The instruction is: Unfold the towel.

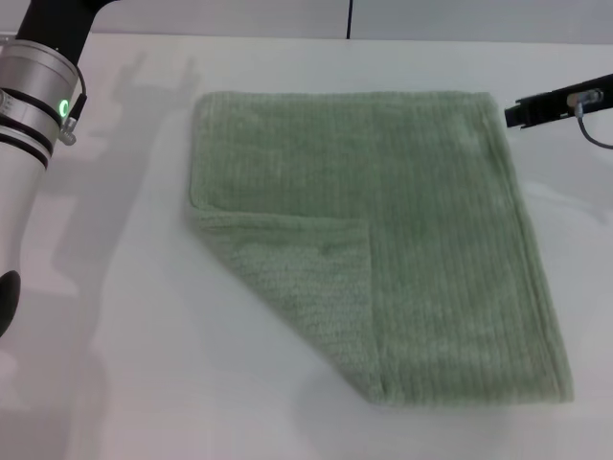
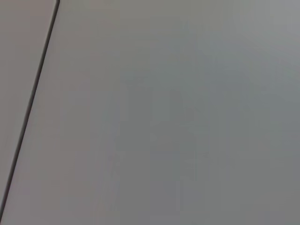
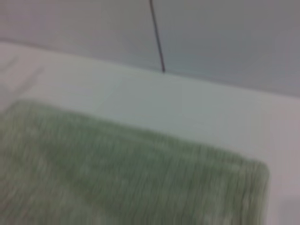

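Observation:
The sage-green towel lies flat on the white table. Its near-left corner is folded over onto it as a triangular flap. My right gripper hovers just beyond the towel's far-right corner, apart from it. The right wrist view shows that far part of the towel with two rounded corners. My left arm stands at the table's left side, well clear of the towel, and its gripper is out of frame. The left wrist view shows only a grey surface with a dark seam.
A wall with a dark vertical seam runs behind the table and shows again in the right wrist view. Bare white table surrounds the towel on the left, the near side and the right.

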`<action>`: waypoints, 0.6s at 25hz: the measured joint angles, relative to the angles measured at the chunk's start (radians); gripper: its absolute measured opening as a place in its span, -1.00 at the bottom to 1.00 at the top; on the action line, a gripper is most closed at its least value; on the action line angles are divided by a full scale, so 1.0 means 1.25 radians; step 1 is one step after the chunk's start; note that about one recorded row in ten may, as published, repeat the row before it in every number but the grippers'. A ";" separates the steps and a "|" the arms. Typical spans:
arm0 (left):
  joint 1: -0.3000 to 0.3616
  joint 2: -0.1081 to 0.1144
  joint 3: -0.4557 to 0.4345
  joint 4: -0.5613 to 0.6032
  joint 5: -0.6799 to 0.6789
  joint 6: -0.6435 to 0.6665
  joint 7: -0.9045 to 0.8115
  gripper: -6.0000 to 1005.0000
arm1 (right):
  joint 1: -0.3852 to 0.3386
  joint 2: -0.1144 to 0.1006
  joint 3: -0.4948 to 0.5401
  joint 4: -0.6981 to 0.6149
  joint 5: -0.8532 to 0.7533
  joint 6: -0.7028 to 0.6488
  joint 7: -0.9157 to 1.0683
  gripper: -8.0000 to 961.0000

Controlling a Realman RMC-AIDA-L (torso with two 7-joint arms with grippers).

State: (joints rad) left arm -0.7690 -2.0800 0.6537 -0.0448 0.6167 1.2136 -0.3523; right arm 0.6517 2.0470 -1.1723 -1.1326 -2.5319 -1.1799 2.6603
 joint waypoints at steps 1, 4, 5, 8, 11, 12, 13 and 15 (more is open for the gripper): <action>0.000 0.000 0.001 0.000 0.000 0.003 0.000 0.54 | 0.011 -0.003 0.005 0.009 -0.006 -0.019 0.000 -0.99; 0.001 0.000 0.003 0.000 0.000 0.013 0.000 0.54 | 0.056 -0.020 0.011 0.060 -0.022 -0.068 -0.003 -0.98; 0.001 0.000 0.003 0.000 0.000 0.016 0.000 0.54 | 0.069 -0.026 0.011 0.079 -0.028 -0.077 -0.004 -0.98; 0.001 0.000 0.003 -0.001 0.000 0.019 -0.001 0.54 | 0.111 -0.046 0.012 0.149 -0.046 -0.096 -0.014 -0.98; 0.000 0.000 0.002 -0.003 0.000 0.024 -0.001 0.53 | 0.144 -0.061 0.015 0.210 -0.051 -0.097 -0.032 -0.98; 0.000 0.000 0.002 -0.003 0.000 0.026 -0.001 0.53 | 0.154 -0.066 0.018 0.230 -0.052 -0.096 -0.040 -0.98; 0.000 0.000 0.002 -0.004 0.000 0.028 -0.001 0.53 | 0.164 -0.070 0.022 0.249 -0.053 -0.095 -0.051 -0.98; -0.001 0.000 0.001 -0.005 0.000 0.031 -0.003 0.53 | 0.182 -0.075 0.030 0.283 -0.054 -0.093 -0.068 -0.98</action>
State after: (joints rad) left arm -0.7697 -2.0800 0.6549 -0.0513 0.6167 1.2527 -0.3555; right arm 0.8796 1.9534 -1.1342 -0.7783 -2.5992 -1.2966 2.5754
